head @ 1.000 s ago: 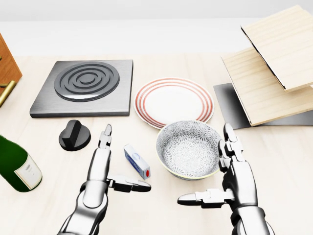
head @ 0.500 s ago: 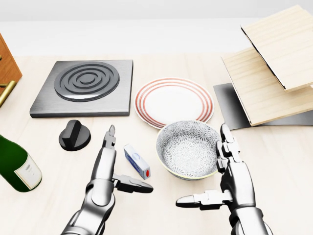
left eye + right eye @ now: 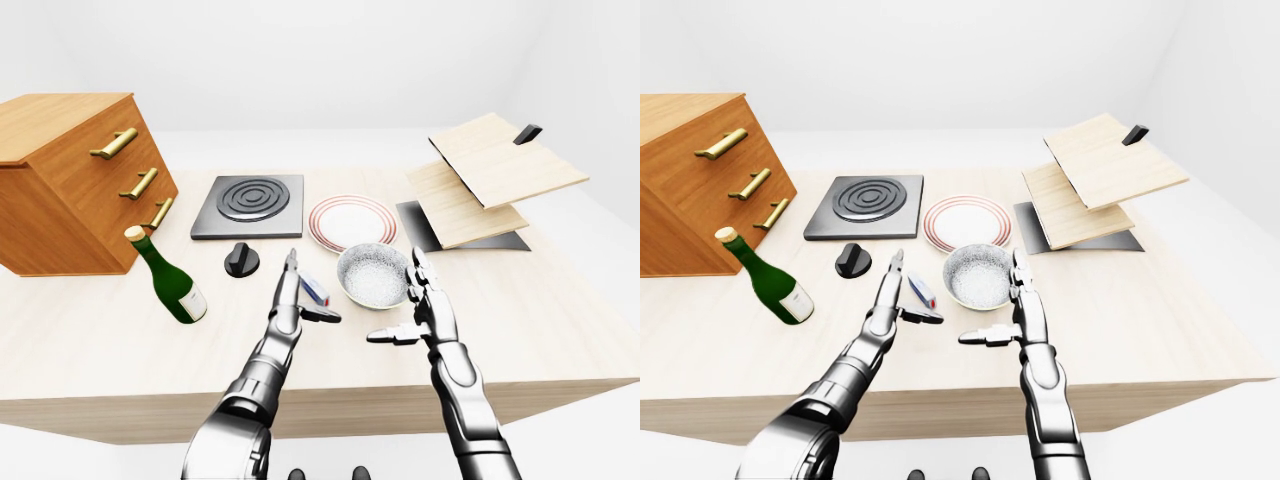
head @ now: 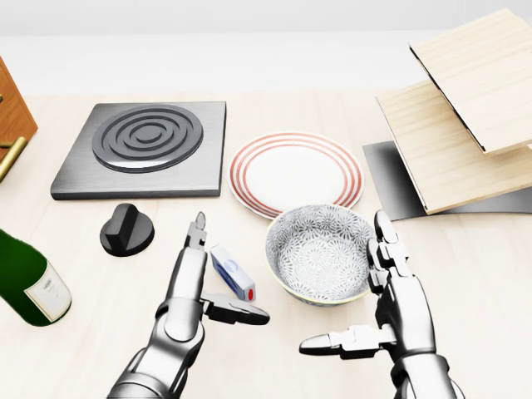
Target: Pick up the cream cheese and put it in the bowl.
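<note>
In the head view, the left hand [image 4: 193, 293] stood open, its long fingers pointing toward the top of the picture and its thumb stretched out to the right. The cream cheese [image 4: 233, 273], a small white box with blue and red marks, lay on the table [image 4: 75, 332] just right of those fingers and just above the thumb; whether the fingers actually touched it was hard to say from this angle. The right hand [image 4: 391, 303] was open too, fingers up and thumb reaching left. The patterned bowl [image 4: 321, 253] sat just left of its fingers, between the two hands. Above the bowl lay a red-ringed plate [image 4: 297, 174], and up and left of the left hand sat a black knob [image 4: 126, 229] and a grey burner plate [image 4: 143, 148].

In the left-eye view, a green bottle [image 3: 168, 278] lay tilted well to the left of the left hand, and a wooden drawer chest [image 3: 70, 180] stood further left. Up and right of the right hand, stacked wooden boards [image 3: 485, 180] rested on a dark mat.

In the right-eye view, both arms reached in from the bottom, with the cream cheese lying beside the spread left fingers and the bowl close by the right fingers.
</note>
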{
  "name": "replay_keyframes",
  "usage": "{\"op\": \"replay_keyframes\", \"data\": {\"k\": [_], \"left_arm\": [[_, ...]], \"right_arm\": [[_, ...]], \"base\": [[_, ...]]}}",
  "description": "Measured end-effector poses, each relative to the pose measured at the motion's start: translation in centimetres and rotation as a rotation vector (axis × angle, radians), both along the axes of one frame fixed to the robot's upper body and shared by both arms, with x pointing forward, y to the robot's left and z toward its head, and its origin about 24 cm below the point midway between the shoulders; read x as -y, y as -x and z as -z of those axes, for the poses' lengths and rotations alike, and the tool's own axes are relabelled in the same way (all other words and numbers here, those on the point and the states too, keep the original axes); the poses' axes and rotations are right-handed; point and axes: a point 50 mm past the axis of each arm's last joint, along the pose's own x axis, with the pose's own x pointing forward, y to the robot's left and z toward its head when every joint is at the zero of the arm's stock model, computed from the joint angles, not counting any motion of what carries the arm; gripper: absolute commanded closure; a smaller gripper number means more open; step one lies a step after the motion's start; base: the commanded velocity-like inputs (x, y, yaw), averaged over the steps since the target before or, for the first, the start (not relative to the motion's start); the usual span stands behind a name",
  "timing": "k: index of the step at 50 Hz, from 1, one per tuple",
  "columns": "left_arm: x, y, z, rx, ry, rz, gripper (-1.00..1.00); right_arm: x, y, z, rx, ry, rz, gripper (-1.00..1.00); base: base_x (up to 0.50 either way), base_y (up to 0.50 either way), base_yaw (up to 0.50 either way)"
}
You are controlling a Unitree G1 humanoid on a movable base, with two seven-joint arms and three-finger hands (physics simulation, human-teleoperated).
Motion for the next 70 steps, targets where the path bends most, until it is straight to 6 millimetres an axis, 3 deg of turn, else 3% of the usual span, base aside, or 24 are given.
{"op": "replay_keyframes", "data": {"k": [7, 8, 9, 37, 57, 70], "left_arm": [[-0.4, -0.3, 0.3, -0.027, -0.035, -0.026, -1.00], [-0.4, -0.3, 0.4, -0.032, -0.035, -0.028, 0.78], [-0.4, -0.3, 0.4, -0.036, -0.034, -0.030, 1.00], [-0.4, -0.4, 0.6, -0.084, 0.045, -0.019, 1.00], [-1.2, -3.0, -5.7, 0.173, 0.198, -0.027, 1.00], [0.7, -3.0, -9.0, 0.306, 0.247, 0.060, 1.00]], "right_arm": [[-0.1, 0.2, -0.1, 0.008, -0.001, -0.009, -1.00], [-0.1, 0.2, -0.1, 0.009, -0.001, -0.010, -1.00], [-0.1, 0.2, -0.1, 0.009, -0.002, -0.011, -1.00], [-0.3, 0.3, 0.3, -0.010, 0.004, -0.029, -1.00], [-0.2, 0.2, 0.0, 0.003, 0.002, -0.030, -1.00], [2.0, -2.0, -1.7, 0.051, 0.008, 0.044, -1.00]], "base": [[0.00, 0.00, 0.00], [0.00, 0.00, 0.00], [0.00, 0.00, 0.00], [0.00, 0.00, 0.00], [0.00, 0.00, 0.00], [0.00, 0.00, 0.00]]}}
